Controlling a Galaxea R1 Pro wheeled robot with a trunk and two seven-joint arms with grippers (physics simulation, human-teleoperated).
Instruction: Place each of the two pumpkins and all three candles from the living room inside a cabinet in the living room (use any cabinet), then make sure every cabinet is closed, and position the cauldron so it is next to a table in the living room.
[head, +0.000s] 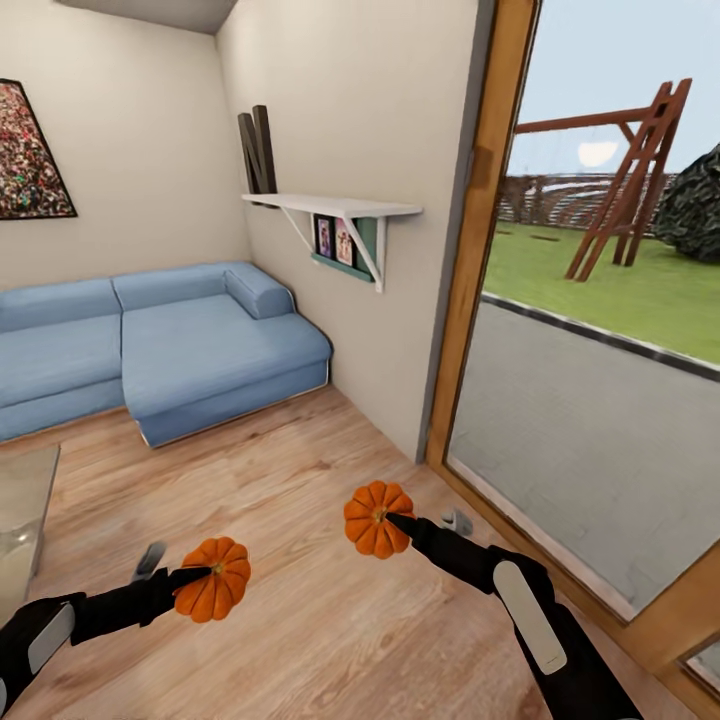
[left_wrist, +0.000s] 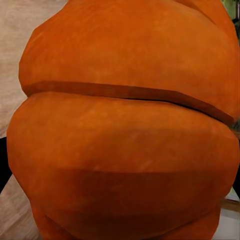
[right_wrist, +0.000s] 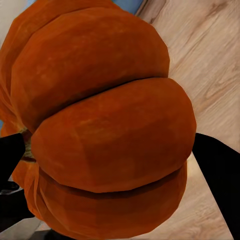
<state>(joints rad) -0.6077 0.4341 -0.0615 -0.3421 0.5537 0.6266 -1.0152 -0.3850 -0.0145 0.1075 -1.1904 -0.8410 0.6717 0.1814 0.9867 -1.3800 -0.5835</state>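
Gripping one pumpkin each, both grippers hang above the pale wood floor (head: 300, 480). The left pumpkin (head: 212, 579) sits at the tip of the left gripper (head: 190, 580), one dark finger (head: 185, 577) lying across its near face toward the stem; in the left wrist view its ribbed orange skin (left_wrist: 120, 130) presses right up to the camera, with only slivers of floor at the edges, and the fingers themselves are mostly hidden there. The right pumpkin (head: 376, 519) is clamped in the right gripper (head: 395, 522), a black fingertip (head: 403, 521) reaching its stem at the centre. From the right wrist, that pumpkin (right_wrist: 105, 130) bulges between two black fingers (right_wrist: 217, 170), one on either flank, both touching the skin.

Beyond the fingers of both arms lies open floor, then a blue sectional sofa (head: 150, 350) against the far wall. Off the left gripper's outer side, a glass table edge (head: 25, 500) shows. Off the right gripper's outer side stands a wood-framed glass door (head: 480, 250) with lawn and a wooden swing frame (head: 630, 180) outside. A white wall shelf (head: 335, 207) holds framed pictures past the sofa's end.
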